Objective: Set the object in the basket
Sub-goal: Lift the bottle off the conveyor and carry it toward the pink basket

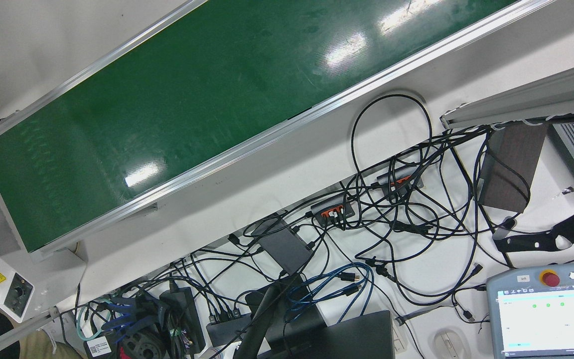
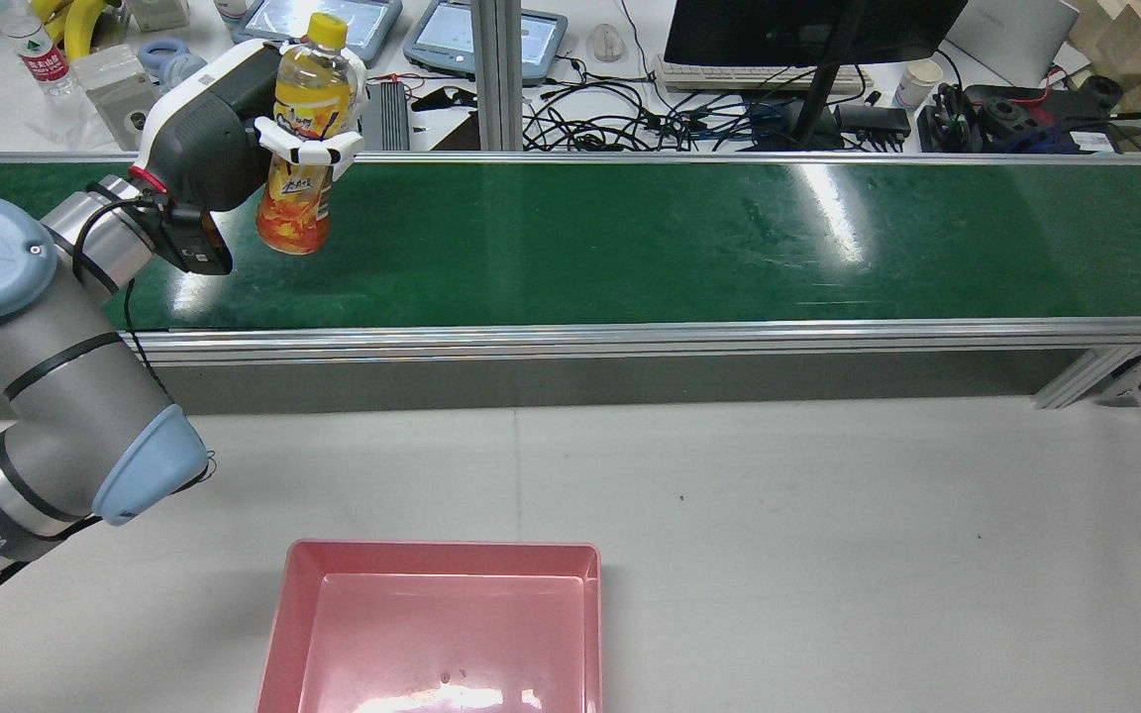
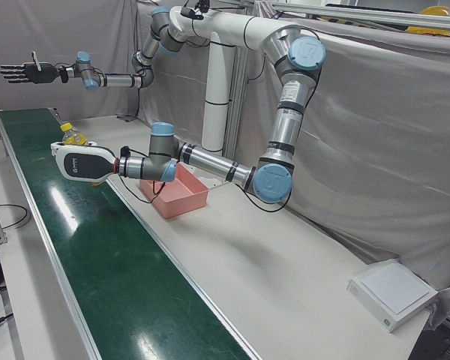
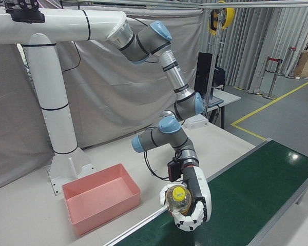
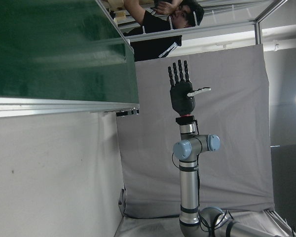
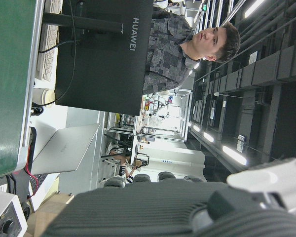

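Left robot hand (image 2: 234, 119) grips a drink bottle (image 2: 301, 139) at mid-body, raised over the green belt (image 2: 630, 238). The pink basket (image 2: 283, 614) sits on the desk (image 2: 828, 515), nearer the arm's base. Bottle looks full: heavy, smooth, slippery; waist hold suits. Right robot hand (image 3: 26, 73) hangs splayed, empty.

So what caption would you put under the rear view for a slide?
Left robot hand holds an orange drink bottle above the green conveyor belt, pink basket waiting empty.
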